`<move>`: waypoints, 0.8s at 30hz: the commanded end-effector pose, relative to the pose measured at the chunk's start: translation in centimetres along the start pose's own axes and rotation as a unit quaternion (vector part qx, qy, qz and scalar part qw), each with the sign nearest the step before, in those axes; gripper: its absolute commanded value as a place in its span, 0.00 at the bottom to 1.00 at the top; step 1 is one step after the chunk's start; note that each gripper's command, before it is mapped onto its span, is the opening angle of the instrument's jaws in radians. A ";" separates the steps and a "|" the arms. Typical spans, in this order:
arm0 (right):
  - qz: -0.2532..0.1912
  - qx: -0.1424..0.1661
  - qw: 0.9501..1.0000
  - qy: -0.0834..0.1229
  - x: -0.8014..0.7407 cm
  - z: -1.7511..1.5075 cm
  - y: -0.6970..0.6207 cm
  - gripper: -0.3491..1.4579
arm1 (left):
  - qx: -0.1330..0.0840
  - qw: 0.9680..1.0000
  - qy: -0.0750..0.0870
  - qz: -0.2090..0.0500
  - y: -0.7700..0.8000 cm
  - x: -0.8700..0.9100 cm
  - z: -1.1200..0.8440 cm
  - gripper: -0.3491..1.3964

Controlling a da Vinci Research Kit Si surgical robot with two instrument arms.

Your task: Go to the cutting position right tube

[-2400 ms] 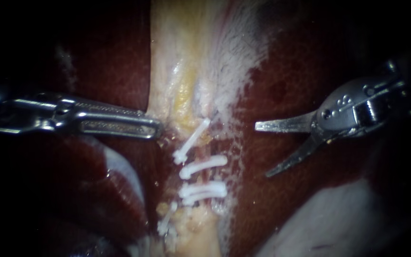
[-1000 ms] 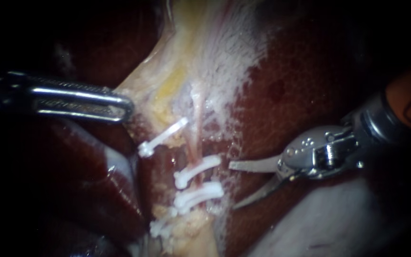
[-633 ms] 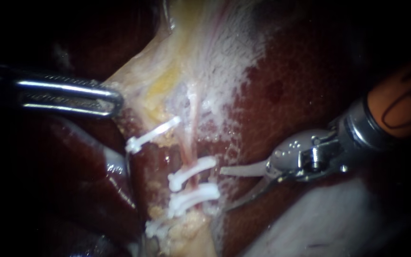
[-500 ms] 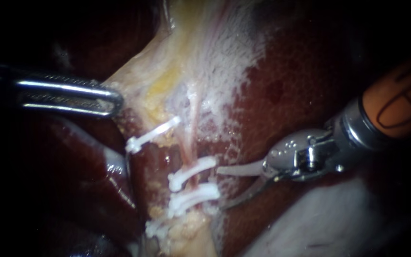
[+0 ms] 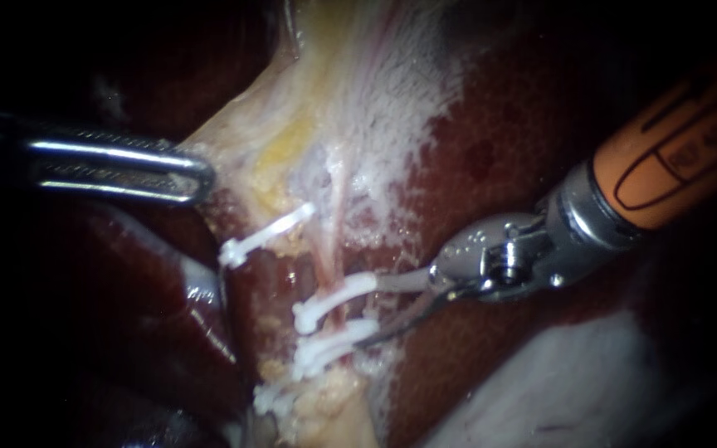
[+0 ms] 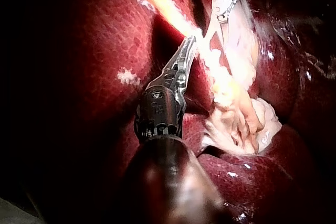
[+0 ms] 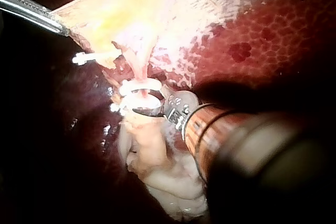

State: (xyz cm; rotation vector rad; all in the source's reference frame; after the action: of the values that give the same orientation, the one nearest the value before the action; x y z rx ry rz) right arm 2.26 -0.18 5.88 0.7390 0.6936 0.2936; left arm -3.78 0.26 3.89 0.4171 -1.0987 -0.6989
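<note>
The right instrument's claw (image 5: 375, 309) has advanced, open, to the clips (image 5: 334, 294) on the right tube (image 5: 334, 245), nearly at cutting position, while the left instrument's claw (image 5: 199, 176) grips pale tissue (image 5: 242, 141).

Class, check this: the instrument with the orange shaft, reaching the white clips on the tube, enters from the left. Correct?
No: the endoscope view shows the instrument with the orange shaft entering from the right, reaching the white clips on the tube.

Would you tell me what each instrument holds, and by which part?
My left instrument grips the pale tissue by its edge; my right instrument holds nothing, its jaws open at the tube.
</note>
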 end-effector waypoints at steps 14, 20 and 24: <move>0.015 0.038 0.999 0.012 0.12 0.19 0.02 0.34 | 0.000 1.000 0.000 0.000 0.00 0.01 0.01 0.00; 0.016 0.051 0.998 0.015 0.13 0.29 0.03 0.33 | 0.000 1.000 0.000 0.000 0.00 0.01 0.01 0.00; 0.014 0.051 0.999 0.014 0.09 0.34 0.03 0.33 | 0.000 1.000 0.000 0.000 0.00 0.01 0.01 0.00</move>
State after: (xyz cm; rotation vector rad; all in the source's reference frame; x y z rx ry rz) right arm 2.56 -0.30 6.05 0.8430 0.7293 0.2974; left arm -3.79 0.25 3.89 0.4164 -1.0985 -0.6991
